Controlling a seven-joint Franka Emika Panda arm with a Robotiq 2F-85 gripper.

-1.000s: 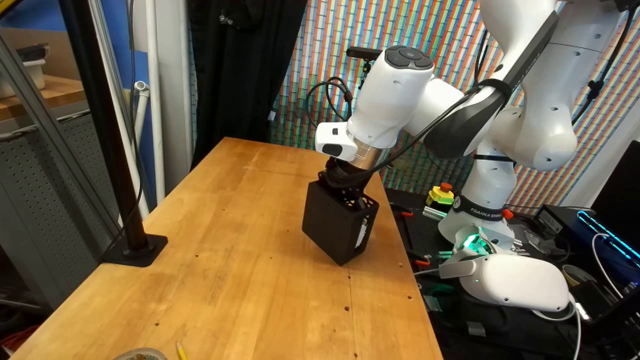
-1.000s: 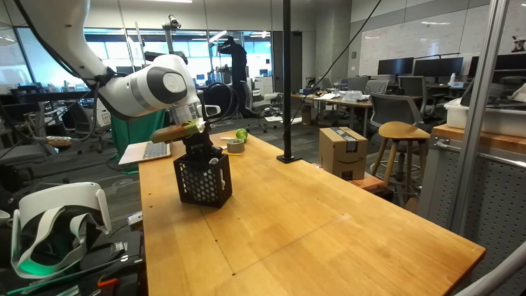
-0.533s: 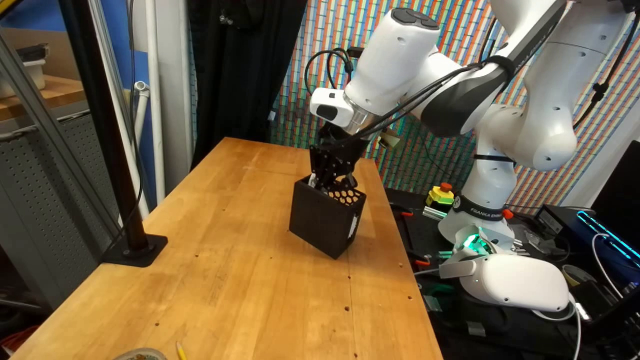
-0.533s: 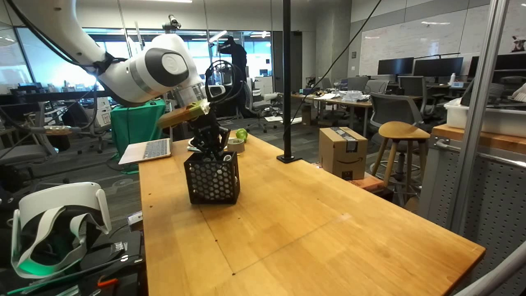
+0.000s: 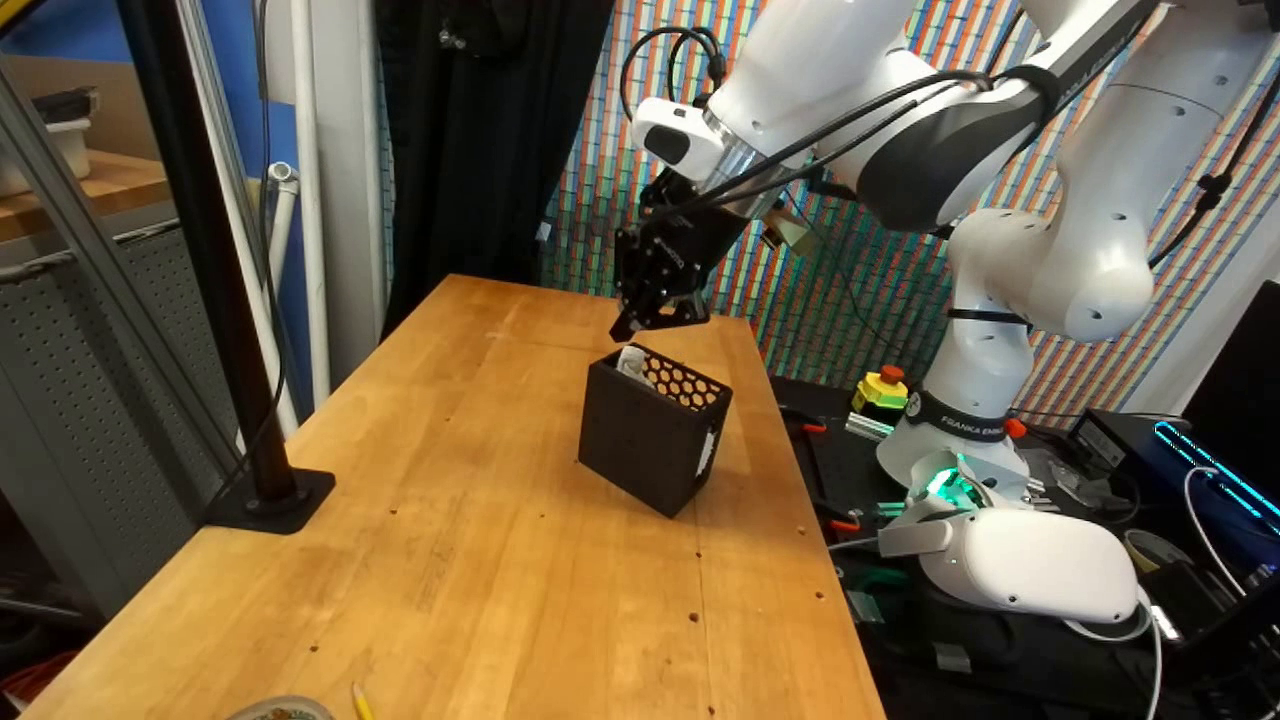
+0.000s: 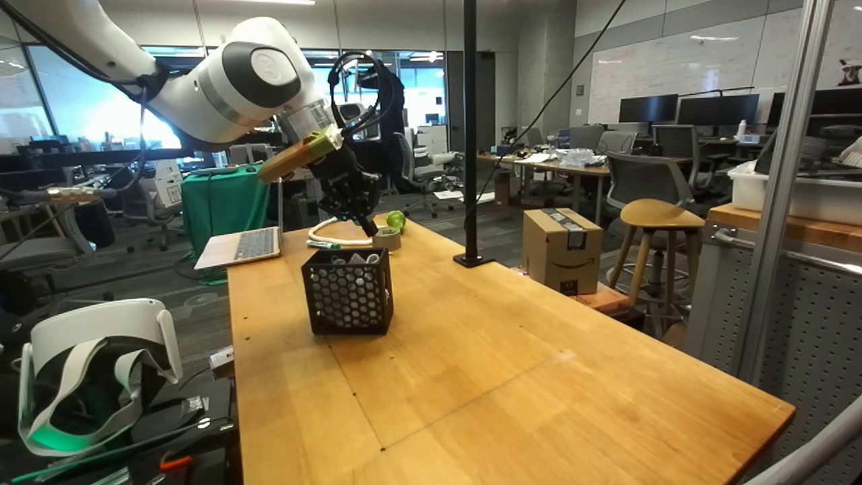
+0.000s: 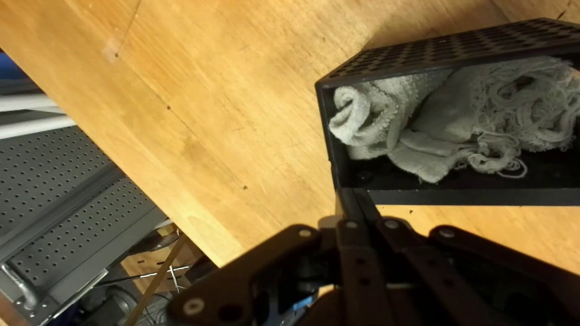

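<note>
The white arm (image 5: 925, 150) arches, its pincer (image 7: 356, 199) (jaws together) angled down.

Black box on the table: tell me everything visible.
The black box stands upright on the wooden table, an open-topped, plastic-looking oblong. One broad side is honeycombed; the opposite looks solid. A narrow end shows a pale patch, label or opening unclear. Frayed off-white cloth lies bunched inside. The shut jaws hang higher, apparently not touching it.

The table (image 5: 480, 440) before me carries a bin (image 5: 650, 435) near and below the gripper (image 5: 622, 331) and, well apart from the gripper, a pole (image 6: 470, 135) and a pencil (image 5: 362, 703).
</note>
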